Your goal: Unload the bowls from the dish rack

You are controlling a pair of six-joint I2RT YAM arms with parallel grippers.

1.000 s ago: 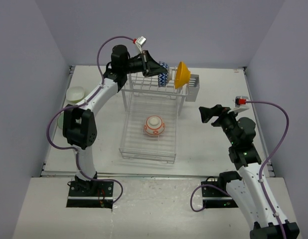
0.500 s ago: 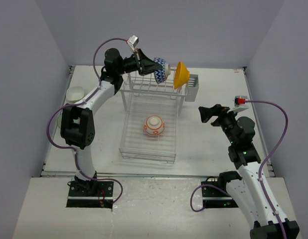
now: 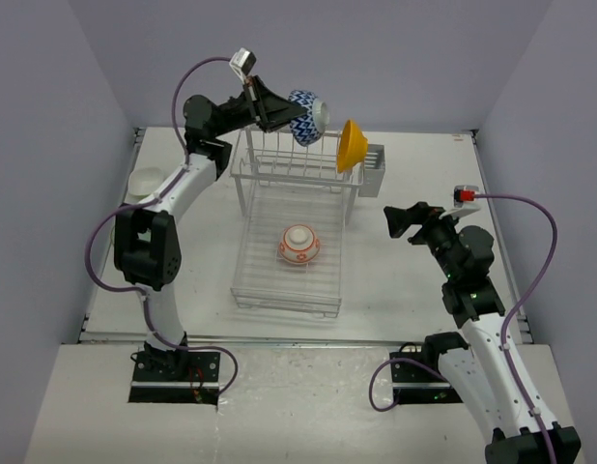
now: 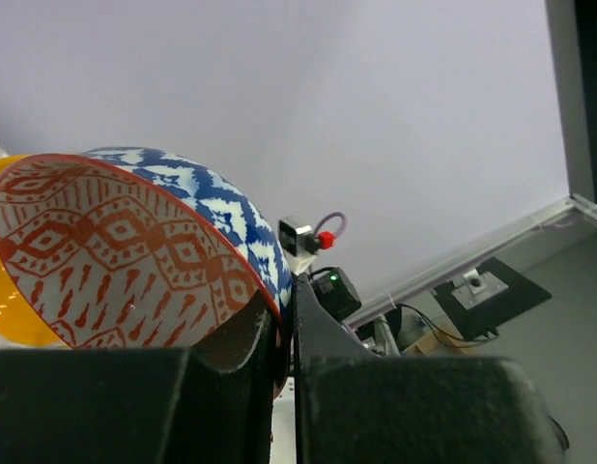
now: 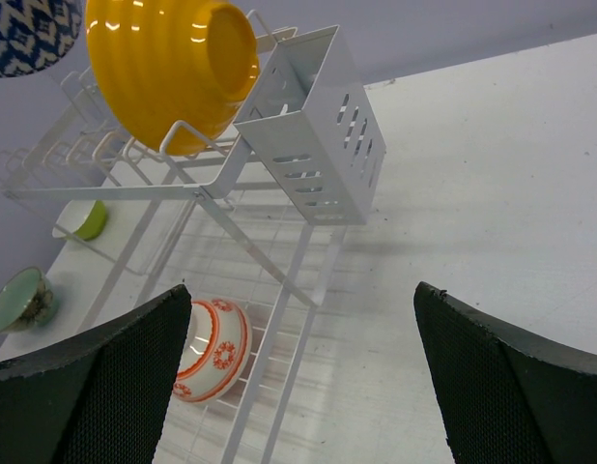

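bright, even overhead light, soft shadows, blurred near wrist-view edges

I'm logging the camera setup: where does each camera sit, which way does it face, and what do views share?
Top external: above and behind the bases, looking down on the dish rack; both arms show, left claw holding the zigzag bowl.
Left wrist: on the left wrist, facing the right arm and a wall; its fingers pinch the bowl's rim.
Right wrist: on the right wrist, looking down at the cutlery holder and orange-yellow bowl beyond its open fingers.
Shared: the zigzag bowl shows in all three.
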